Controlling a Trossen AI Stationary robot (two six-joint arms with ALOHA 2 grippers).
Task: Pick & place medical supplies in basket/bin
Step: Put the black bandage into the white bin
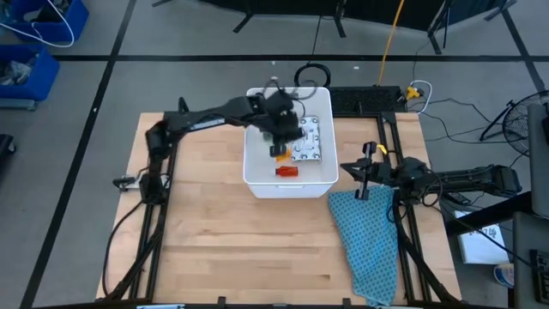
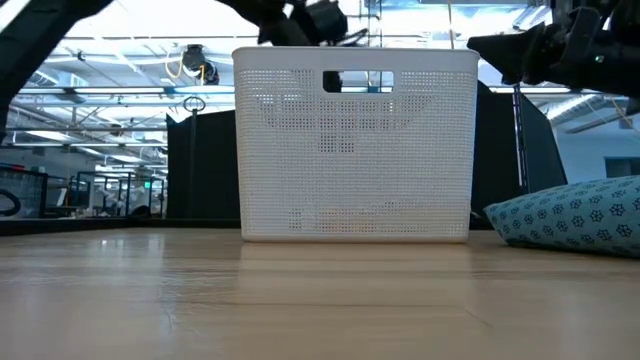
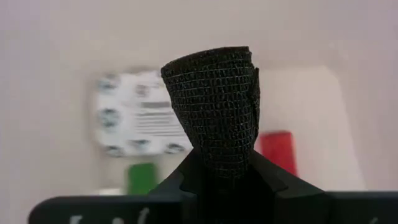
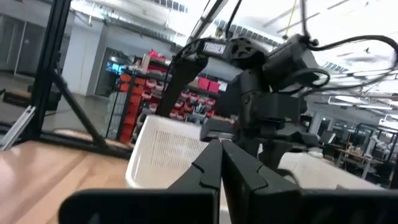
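The white bin point(image 1: 257, 176) stands at the table's far middle; it also shows in the low view point(image 2: 355, 145). In it lie a white speckled packet point(image 1: 307, 139), an orange-red bottle point(image 1: 286, 171) and a green box point(image 3: 142, 177). My left gripper point(image 1: 279, 130) hangs over the bin, shut on the black oblong piece point(image 3: 217, 99). My right gripper point(image 1: 364, 178) is shut and empty, right of the bin, over the far end of the teal cloth point(image 1: 369, 240). The white bottle does not show. My left gripper pinches the black oblong piece between its two fingers by the end nearest the wrist point(image 3: 219, 163). The fingers point down into the bin, and the piece sticks out beyond them along their length. It hangs clear above the packet point(image 3: 137, 115) and the red bottle point(image 3: 278, 152).
The teal cloth lies on the table's right side, running to the near edge; it shows in the low view point(image 2: 570, 215). A dark frame point(image 1: 364, 99) and cables lie behind the bin. Bare wood spreads over the near left of the table point(image 1: 223, 249).
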